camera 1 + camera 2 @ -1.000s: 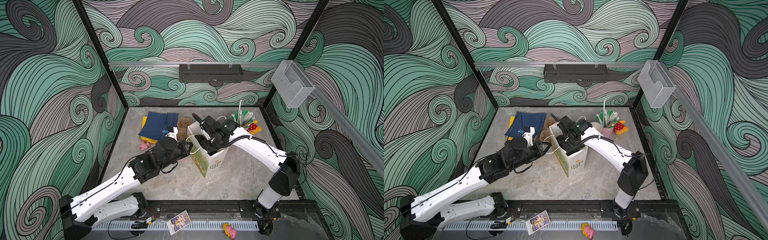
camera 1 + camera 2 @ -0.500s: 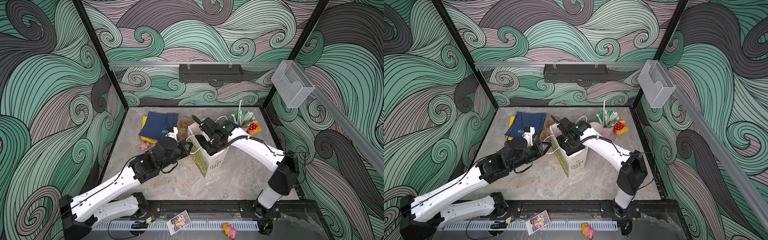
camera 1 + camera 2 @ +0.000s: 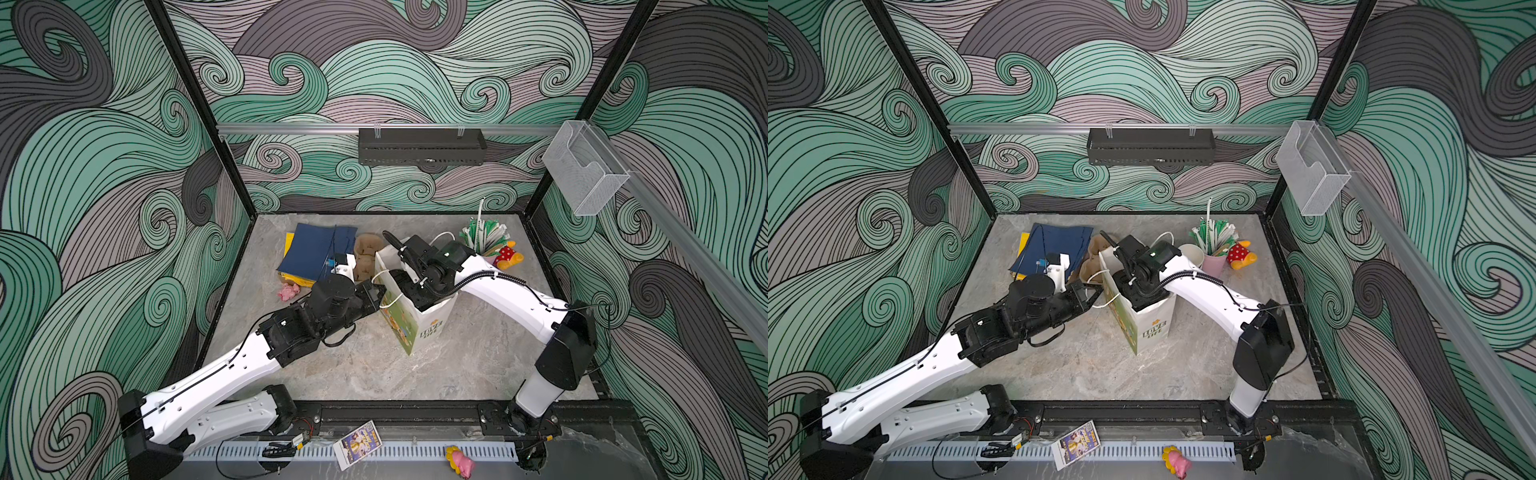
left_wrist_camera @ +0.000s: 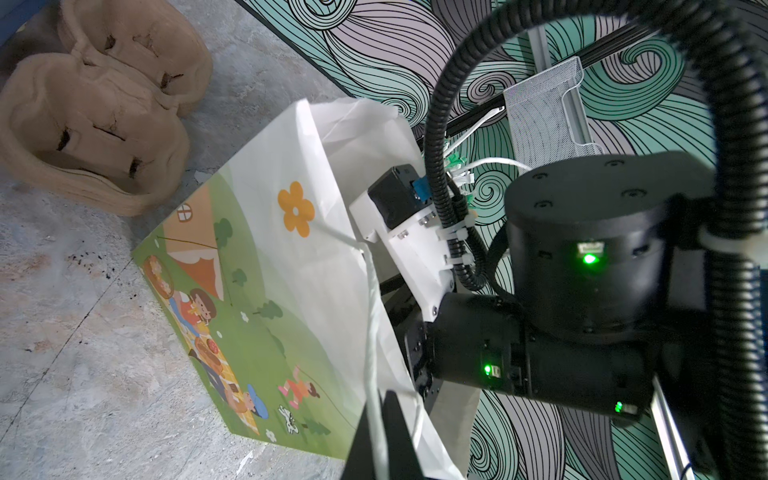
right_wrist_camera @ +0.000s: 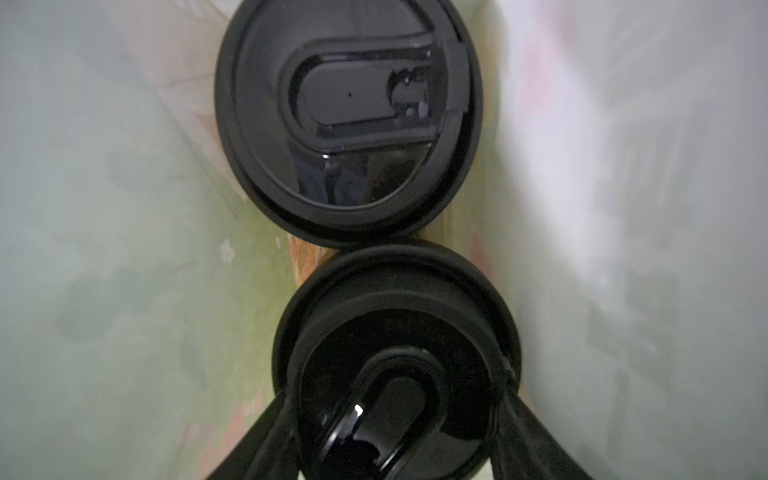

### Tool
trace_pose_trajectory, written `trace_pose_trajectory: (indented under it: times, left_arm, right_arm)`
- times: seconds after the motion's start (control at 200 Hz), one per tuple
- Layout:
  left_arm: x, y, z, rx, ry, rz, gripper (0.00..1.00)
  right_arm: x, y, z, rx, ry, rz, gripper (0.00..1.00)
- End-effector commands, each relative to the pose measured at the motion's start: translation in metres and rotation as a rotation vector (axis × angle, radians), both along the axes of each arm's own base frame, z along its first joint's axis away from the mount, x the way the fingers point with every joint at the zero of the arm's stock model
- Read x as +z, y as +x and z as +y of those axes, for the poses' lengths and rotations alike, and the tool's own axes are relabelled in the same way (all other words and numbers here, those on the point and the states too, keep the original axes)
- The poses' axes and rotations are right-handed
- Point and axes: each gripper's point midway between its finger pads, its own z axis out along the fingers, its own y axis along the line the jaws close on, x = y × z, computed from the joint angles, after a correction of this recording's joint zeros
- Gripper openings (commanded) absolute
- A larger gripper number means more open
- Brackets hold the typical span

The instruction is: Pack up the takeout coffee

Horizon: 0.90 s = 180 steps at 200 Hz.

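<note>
A white paper bag [image 3: 419,328] [image 3: 1150,328] with a picnic print [image 4: 249,291] stands upright mid-table. My right gripper [image 5: 395,415] reaches down inside it, shut on a takeout coffee, its black fingers [image 5: 266,436] against the sides of the black sip lid [image 5: 395,353]. A second lidded takeout coffee [image 5: 349,120] stands just beyond it, lid rims touching. The cups' walls are hidden under the lids. My left gripper [image 4: 382,436] [image 3: 376,293] [image 3: 1094,291] is at the bag's left rim, shut on the white cord handle [image 4: 370,332].
Brown pulp carriers [image 3: 365,257] [image 4: 95,124] lie behind the bag, next to blue folders [image 3: 316,253]. A pink cup of straws [image 3: 1212,264], an open cream cup [image 3: 1192,253] and a red toy [image 3: 509,257] stand back right. A pink toy [image 3: 289,291] lies left.
The right arm has shifted only slightly inside the bag. The left arm and the bag have stayed put.
</note>
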Motion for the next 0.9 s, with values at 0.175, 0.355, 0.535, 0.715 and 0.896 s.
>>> trace_pose_trajectory:
  times: [0.175, 0.355, 0.535, 0.715, 0.896]
  left_arm:
    - [0.004, 0.002, 0.006, 0.020, 0.003, -0.010, 0.00]
    - [0.003, 0.002, 0.005, 0.020, 0.003, -0.011, 0.00]
    - [0.001, 0.002, 0.007, 0.026, 0.004, -0.007, 0.00]
    - [0.002, 0.002, 0.007, 0.026, 0.003, -0.008, 0.00]
    - [0.002, 0.002, 0.007, 0.027, 0.002, -0.009, 0.00]
  right_arm:
    - [-0.028, -0.009, -0.017, 0.004, -0.135, 0.065, 0.61]
    - [0.004, -0.010, -0.010, 0.010, -0.071, 0.030, 0.61]
    - [0.018, -0.017, -0.011, 0.000, -0.035, 0.032, 0.62]
    - [0.017, -0.022, -0.013, -0.009, -0.034, 0.047, 0.62]
    - [0.006, -0.019, -0.012, -0.010, -0.053, 0.057, 0.62]
